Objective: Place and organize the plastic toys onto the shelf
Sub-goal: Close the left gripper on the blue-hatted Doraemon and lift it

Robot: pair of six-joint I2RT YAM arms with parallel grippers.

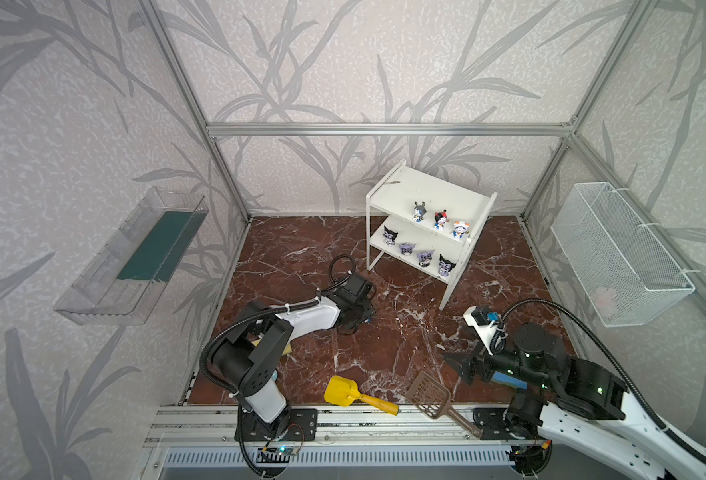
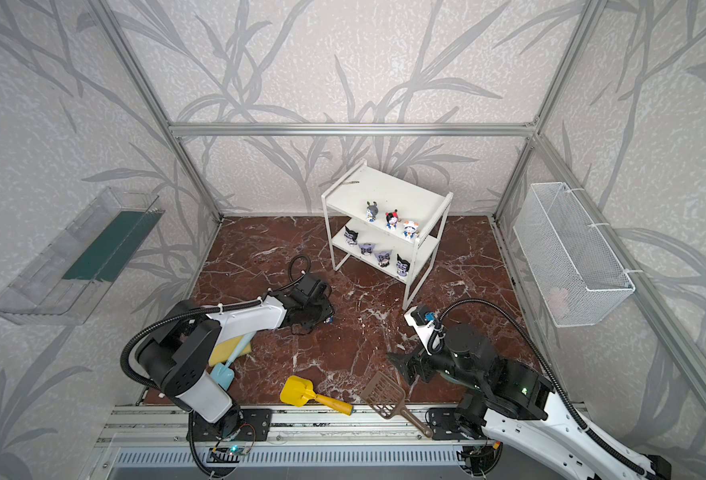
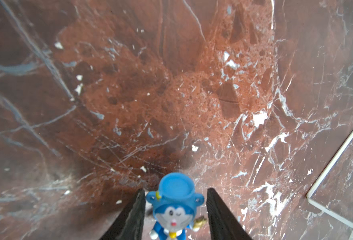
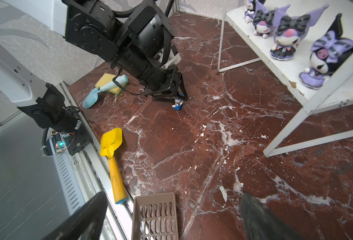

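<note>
A blue-and-white toy with a blue hat (image 3: pixel 174 207) stands upright on the marble floor. My left gripper (image 3: pixel 175 190) is open and straddles it, with a thin gap showing on each side. The right wrist view shows this toy (image 4: pixel 177 105) under the left gripper (image 4: pixel 176 97). The white shelf (image 1: pixel 418 187) stands at the back right. Its top tier holds three blue-and-white toys with grey (image 1: pixel 418 211), red-black (image 1: pixel 440 219) and orange-white (image 1: pixel 461 229) heads. The lower tier holds several black-purple toys (image 1: pixel 425 257). My right gripper (image 1: pixel 453 361) hangs open near the front, empty.
A yellow scoop (image 1: pixel 343 390) and a brown slotted scoop (image 1: pixel 432 395) lie at the front edge, the brown one just under my right gripper. A light-blue scoop on a yellow sponge (image 2: pixel 231 353) sits beneath the left arm. A wire basket (image 1: pixel 617 253) and a clear tray (image 1: pixel 135 253) hang on the side walls.
</note>
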